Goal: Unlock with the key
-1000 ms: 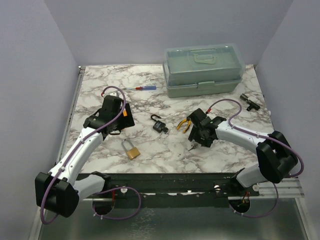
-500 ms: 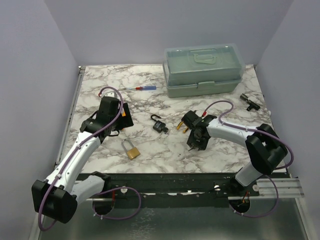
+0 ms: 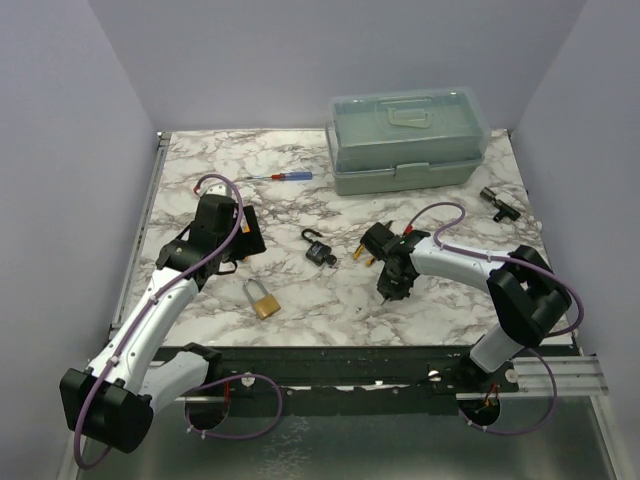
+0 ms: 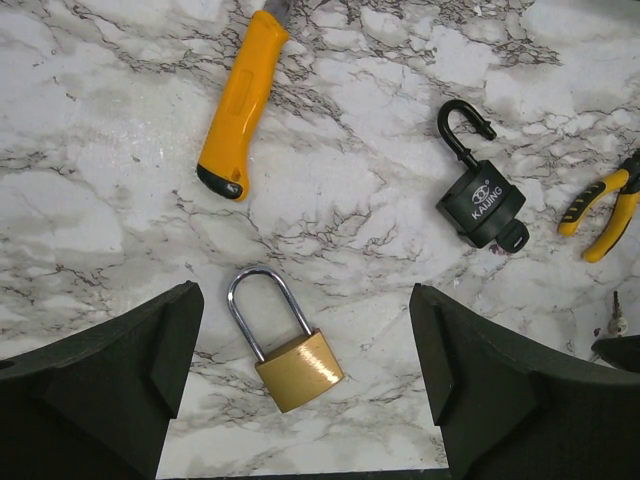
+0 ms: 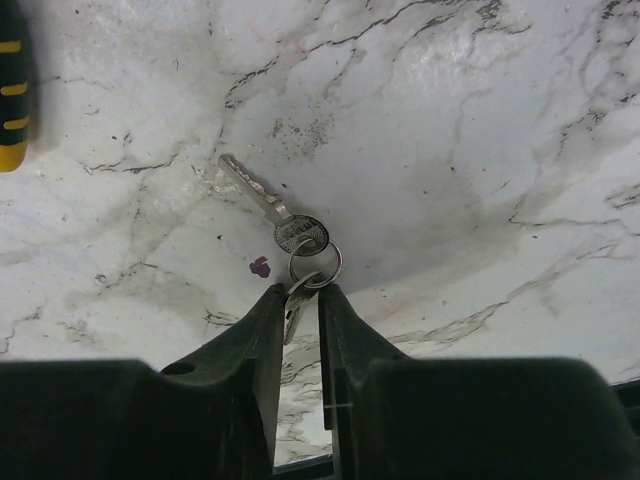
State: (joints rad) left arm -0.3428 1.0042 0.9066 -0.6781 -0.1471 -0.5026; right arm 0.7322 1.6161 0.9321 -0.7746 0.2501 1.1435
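Pinching key (image 5: 297,235) by its thin edge, seemingly; right tool (image 5: 300,296) nearly shut, risking slippage; left tool (image 4: 305,292) gaping, empty.

The right gripper (image 3: 388,292) points down at the white marble table (image 3: 450,310), near the small black padlock (image 3: 320,252); the brass padlock (image 3: 263,301) lies near the left gripper (image 3: 245,245).

Top: high behind, looking down on brass padlock (image 3: 263,301); left wrist: close above it too; right wrist: closer, rightward.
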